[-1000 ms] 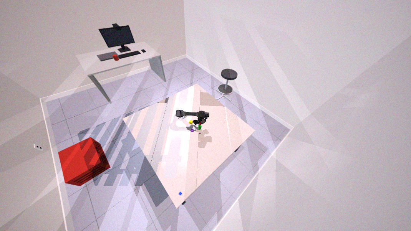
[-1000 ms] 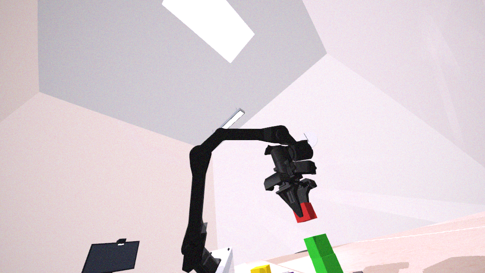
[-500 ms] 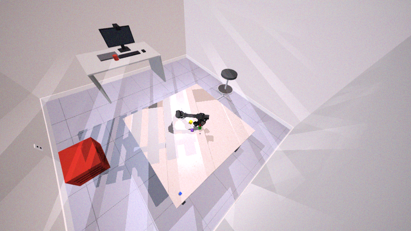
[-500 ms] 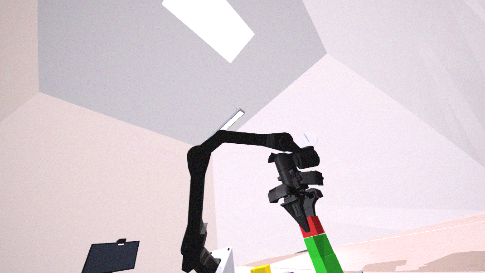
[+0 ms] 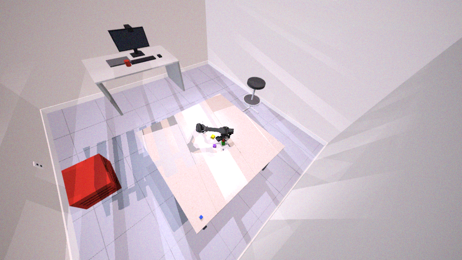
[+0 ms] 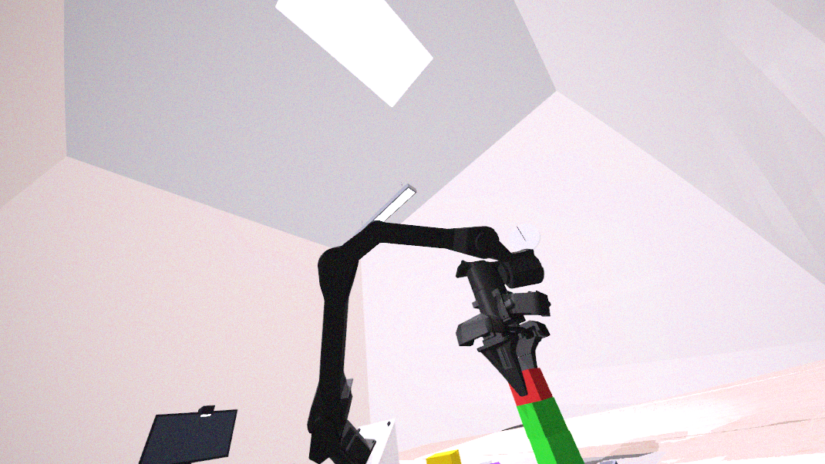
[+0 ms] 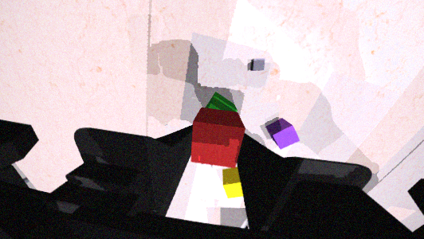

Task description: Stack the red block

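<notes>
While the one red block (image 6: 531,388) sits squarely on the single green tower (image 6: 547,431), bottom face touching the tower's top, I see my gripper (image 6: 517,364) clamped on it, one dark finger (image 7: 175,159) pressed to each side. In the wrist view only a sliver of green shows past the red cube. Around the tower's foot I count three small loose cubes on the table (image 5: 206,181): one yellow block (image 7: 232,182), one purple block (image 7: 282,133), and one grey block (image 7: 257,64) farther off. A fourth, one blue block (image 5: 200,217), lies well apart near the table's near corner.
</notes>
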